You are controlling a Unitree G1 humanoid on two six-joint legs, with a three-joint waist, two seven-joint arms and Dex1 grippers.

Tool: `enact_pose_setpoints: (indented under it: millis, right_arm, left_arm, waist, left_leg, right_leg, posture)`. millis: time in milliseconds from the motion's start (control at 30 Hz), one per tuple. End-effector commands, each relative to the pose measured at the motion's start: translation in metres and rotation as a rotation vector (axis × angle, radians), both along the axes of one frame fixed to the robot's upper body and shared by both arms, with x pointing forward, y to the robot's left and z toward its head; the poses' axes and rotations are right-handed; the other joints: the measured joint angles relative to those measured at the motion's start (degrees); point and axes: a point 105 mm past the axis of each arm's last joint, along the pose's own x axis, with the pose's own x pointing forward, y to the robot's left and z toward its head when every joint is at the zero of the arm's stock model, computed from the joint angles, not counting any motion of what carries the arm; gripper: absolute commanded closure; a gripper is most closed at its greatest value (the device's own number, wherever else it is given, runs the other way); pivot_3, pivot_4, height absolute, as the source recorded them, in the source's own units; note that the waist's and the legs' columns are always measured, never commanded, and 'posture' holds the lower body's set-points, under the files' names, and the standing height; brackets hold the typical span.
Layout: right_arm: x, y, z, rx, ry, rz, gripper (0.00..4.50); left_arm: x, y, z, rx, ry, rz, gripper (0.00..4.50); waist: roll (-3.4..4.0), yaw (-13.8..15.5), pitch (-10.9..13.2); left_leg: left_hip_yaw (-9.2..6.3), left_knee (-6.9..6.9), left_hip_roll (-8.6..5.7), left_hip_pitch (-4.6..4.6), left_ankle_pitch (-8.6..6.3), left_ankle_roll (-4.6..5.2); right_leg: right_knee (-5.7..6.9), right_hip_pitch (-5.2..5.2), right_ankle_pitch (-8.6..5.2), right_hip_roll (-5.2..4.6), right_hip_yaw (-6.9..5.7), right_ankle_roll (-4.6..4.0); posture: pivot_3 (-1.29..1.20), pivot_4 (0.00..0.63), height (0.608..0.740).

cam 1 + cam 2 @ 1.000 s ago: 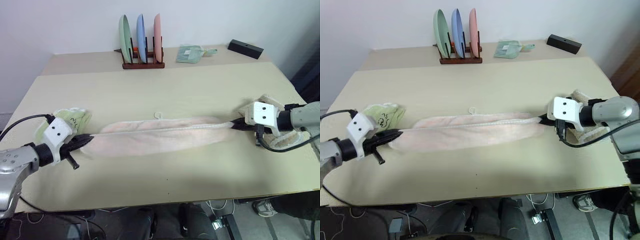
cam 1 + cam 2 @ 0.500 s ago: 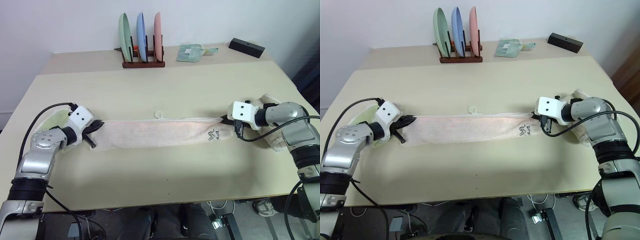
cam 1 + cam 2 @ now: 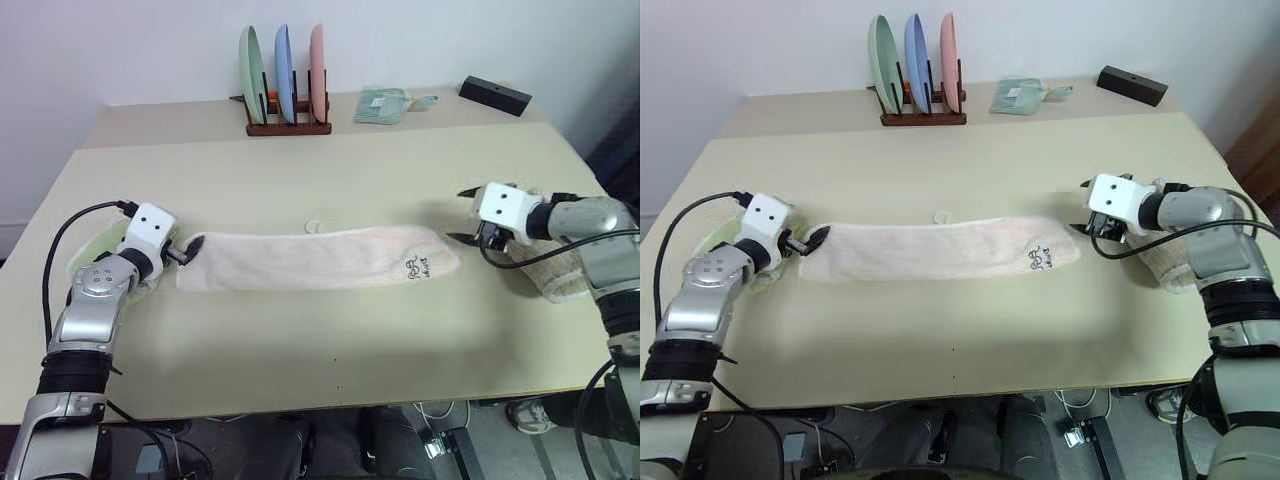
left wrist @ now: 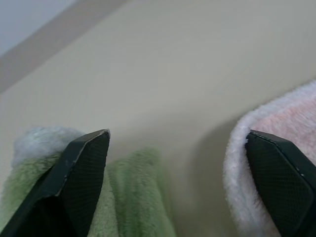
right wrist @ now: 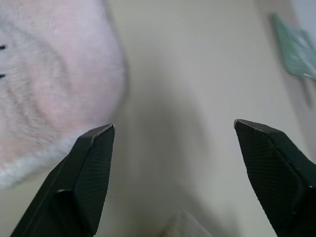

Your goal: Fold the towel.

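The towel [image 3: 310,258], long, pale pink with whitish edging, lies flat across the middle of the table. A small dark mark [image 3: 415,266] sits near its right end. My left gripper [image 3: 187,251] is at the towel's left end and stands open. In the left wrist view one of its fingers [image 4: 279,173] is by the towel's edge [image 4: 296,123], and nothing lies between the two fingers. My right gripper [image 3: 462,214] hovers open just past the right end, apart from the towel [image 5: 49,89].
A light green towel [image 3: 100,240] lies under my left forearm and a beige towel [image 3: 560,275] under my right one. At the back stand a plate rack [image 3: 285,80], a green object with a handle and a black box [image 3: 493,96].
Both grippers have opened and let go of the towel's ends. The towel has settled flat, and the right gripper has drawn away from its end.
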Motion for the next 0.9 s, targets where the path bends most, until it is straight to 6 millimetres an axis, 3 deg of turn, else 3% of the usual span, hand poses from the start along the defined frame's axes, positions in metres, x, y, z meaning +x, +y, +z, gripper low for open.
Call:
enact_pose_setpoints:
  millis: [33,200,300,433,633,900]
  right_arm:
    - [-0.031,0.005,0.025,0.283,0.089,-0.016,0.01]
    - [-0.078,0.024,-0.007,0.472,0.342,-0.013,0.01]
    - [-0.094,0.035,-0.023,0.623,0.458,-0.075,0.01]
    - [-0.093,0.043,-0.044,0.828,0.563,-0.25,0.01]
    - [-0.088,0.051,-0.061,1.093,0.656,-0.44,0.01]
    - [-0.07,0.032,-0.077,1.32,0.653,-0.702,0.01]
  left_arm:
    - [-0.008,-0.027,0.024,-0.053,-0.095,-0.112,0.0]
    - [-0.029,-0.062,0.015,-0.059,-0.034,-0.317,0.0]
    - [-0.037,-0.065,0.008,-0.012,0.014,-0.364,0.0]
    - [-0.038,-0.065,0.012,-0.03,0.011,-0.38,0.0]
    - [-0.057,-0.1,0.021,-0.075,0.022,-0.585,0.0]
    - [-0.077,-0.142,0.021,-0.13,0.056,-0.766,0.0]
  waist:
    - [-0.02,0.1,0.0]
    - [-0.06,-0.2,-0.1]
    - [-0.06,-0.2,-0.1]
    - [-0.11,-0.1,-0.1]
    - [-0.16,-0.1,-0.1]
    - [-0.15,-0.2,-0.1]
  left_leg:
    - [-0.03,0.03,0.0,-0.08,0.0,0.0]
    - [-0.03,0.07,0.01,-0.15,0.0,0.01]
    - [0.0,0.06,0.02,-0.07,0.0,0.0]
    - [0.01,0.04,0.04,0.09,0.01,-0.02]
    - [0.01,0.02,0.02,0.11,0.01,-0.01]
    - [0.02,-0.01,0.02,0.15,0.01,-0.01]
  right_leg:
    - [-0.01,-0.04,0.0,-0.01,-0.01,0.01]
    - [-0.01,-0.08,0.02,-0.01,0.01,0.03]
    - [0.03,-0.04,0.03,-0.01,0.04,0.02]
    - [0.03,0.1,0.06,0.02,0.06,-0.03]
    - [-0.01,0.16,0.06,0.0,0.06,-0.02]
    - [0.01,0.16,0.06,0.02,0.06,-0.02]
  posture:
    - [0.0,0.15,0.74]
    - [0.0,0.15,0.74]
    - [0.0,0.15,0.74]
    - [0.0,0.15,0.74]
    - [0.0,0.15,0.74]
    - [0.0,0.15,0.74]
